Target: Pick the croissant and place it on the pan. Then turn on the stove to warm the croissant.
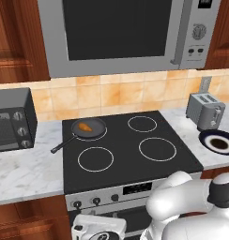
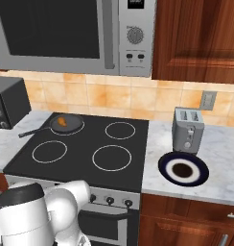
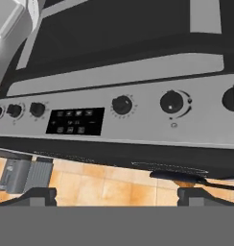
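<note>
KITCHEN, STOVE FRONT: The robot's gripper [image 3: 119, 196] hangs low before the stove [image 1: 130, 140], its two dark fingers spread wide with nothing between them.

Directly ahead of the fingertips runs the stove's silver front panel [image 3: 138, 122]. A black knob [image 3: 122, 104] sits almost dead ahead of the tool, and a dark button panel [image 3: 76, 121] lies just beside that knob. More knobs are strung out along the panel to either side.

Beyond the panel, past its edge, stretches the black glass cooktop with four white ring burners. On a far burner, well apart from the gripper, stands the pan [image 1: 98, 130]. Its long thin handle [image 1: 64, 144] angles back toward the stove's front edge.

The croissant [image 1: 85, 126] lies inside the pan's bowl, orange-brown against the black. In the hand view it shows as a sliver of orange under the pan's rim.

Farther off on the marble counter [image 1: 27, 164], a silver toaster [image 1: 205, 110] stands beside a plate with a dark blue rim and a white ring inside it. A grey toaster oven [image 1: 13, 119] sits on the opposite side. A microwave [image 1: 121, 33] hangs above the stove.
</note>
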Tool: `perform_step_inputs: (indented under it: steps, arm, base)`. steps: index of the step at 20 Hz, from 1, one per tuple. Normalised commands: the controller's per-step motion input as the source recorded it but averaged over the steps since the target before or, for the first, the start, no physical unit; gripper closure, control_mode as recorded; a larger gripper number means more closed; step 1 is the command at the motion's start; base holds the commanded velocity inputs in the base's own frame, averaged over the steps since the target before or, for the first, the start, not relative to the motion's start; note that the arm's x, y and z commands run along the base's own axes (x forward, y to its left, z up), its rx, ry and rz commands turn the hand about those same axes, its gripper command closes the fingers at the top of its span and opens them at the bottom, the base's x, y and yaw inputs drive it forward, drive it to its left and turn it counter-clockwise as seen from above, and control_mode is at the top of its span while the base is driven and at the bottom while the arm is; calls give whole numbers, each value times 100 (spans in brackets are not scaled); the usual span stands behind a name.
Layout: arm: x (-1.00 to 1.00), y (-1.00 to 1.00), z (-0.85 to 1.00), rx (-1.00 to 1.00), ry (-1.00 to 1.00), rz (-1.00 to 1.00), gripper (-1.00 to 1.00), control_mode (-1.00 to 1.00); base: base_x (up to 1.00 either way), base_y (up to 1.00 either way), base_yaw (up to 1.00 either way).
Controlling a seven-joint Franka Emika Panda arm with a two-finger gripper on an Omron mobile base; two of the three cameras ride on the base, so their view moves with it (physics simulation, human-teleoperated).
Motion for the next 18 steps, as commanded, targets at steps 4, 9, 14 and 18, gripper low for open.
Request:
perform_step_inputs:
  steps: [4,9,14,18]
  arm:
    - [0,-9,0,0,-1,9,-100,-100]
    - [4,-21,0,0,0,8,-100,-100]
    - [12,-28,0,0,0,5,-100,-100]
    - [18,-11,0,0,0,4,-100,-100]
  base:
    - [0,0,0]
    - [0,0,0]
    - [0,0,0]
    - [0,0,0]
